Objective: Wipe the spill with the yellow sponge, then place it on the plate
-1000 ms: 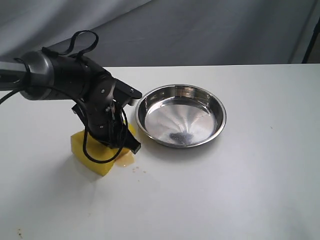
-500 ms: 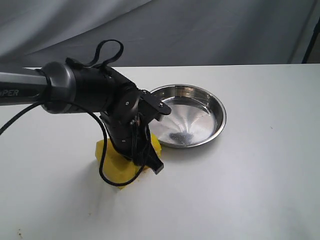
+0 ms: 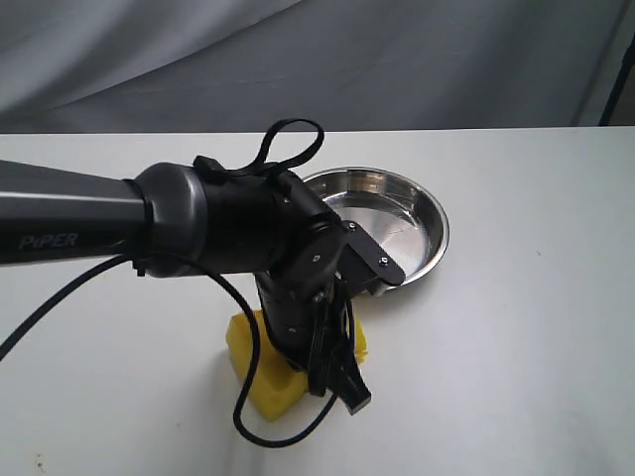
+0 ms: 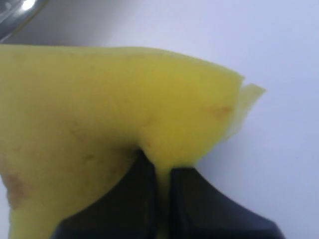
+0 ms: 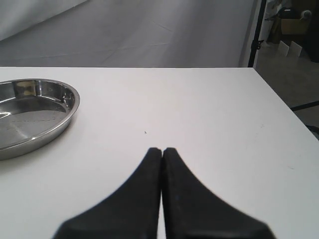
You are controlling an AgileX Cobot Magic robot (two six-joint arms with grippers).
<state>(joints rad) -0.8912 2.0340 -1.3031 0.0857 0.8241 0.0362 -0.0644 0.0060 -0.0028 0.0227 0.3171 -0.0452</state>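
Though the left arm (image 3: 198, 228) hides much of the yellow sponge (image 3: 260, 382) and part of the plate (image 3: 422, 203), the left gripper (image 4: 158, 164) visibly pinches the sponge on a white table (image 3: 536, 327), beside the plate. The right gripper (image 5: 162, 151) is clenched, empty. Grey curtain (image 3: 397, 59) behind.

Clamped hard on the sponge (image 4: 99, 99), gripper (image 4: 158, 172) squeezing the foam into a deep crease between two dark fingers (image 4: 129, 204). Bright yellow across most of the shot, with a few faint brownish marks. White table (image 4: 284, 45) beyond. Barely in shot, a shiny sliver of plate (image 4: 12, 17) near the sponge.
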